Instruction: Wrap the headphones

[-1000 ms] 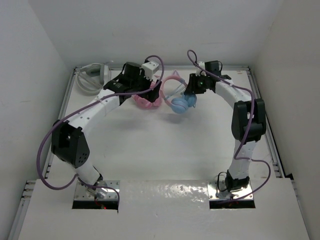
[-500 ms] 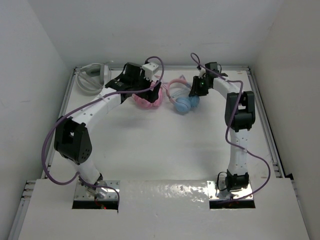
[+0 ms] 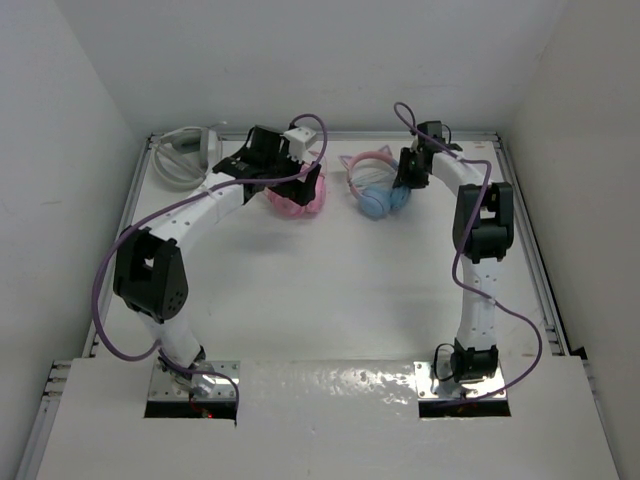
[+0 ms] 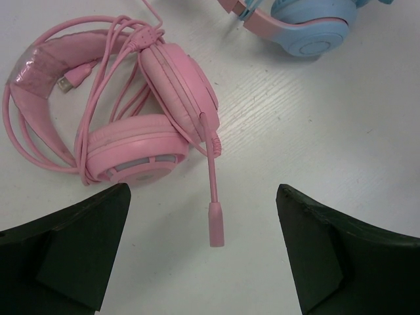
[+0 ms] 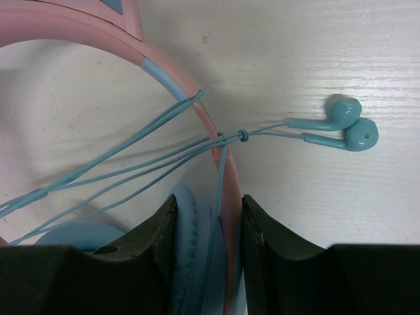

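The headphones (image 3: pixel 378 200) lie at the back of the table, with light-blue ear cups and a pink headband (image 3: pixel 366 160) with cat ears. My right gripper (image 3: pixel 406 184) is shut on them. In the right wrist view its jaws (image 5: pixel 209 207) pinch a blue ear cup (image 5: pixel 187 243) and the headband's pink side arm (image 5: pixel 228 190) together. Several strands of the thin light-blue cable (image 5: pixel 118 164) cross the headband and end in two teal earbud-shaped pieces (image 5: pixel 341 125) on the table. My left gripper (image 4: pixel 203 197) hangs open to the left, over other headphones, holding nothing.
All-pink headphones (image 4: pixel 138 151) with a tangled cable and a boom microphone (image 4: pixel 215 223) lie under my left gripper. Grey-white headphones (image 3: pixel 185 155) sit in the back left corner. A raised rim (image 3: pixel 522 200) borders the table, with white walls close behind.
My right gripper has moved right and toward the back, taking the headphones with it, and its elbow has moved left, away from the right rim. The left arm has shifted only slightly.
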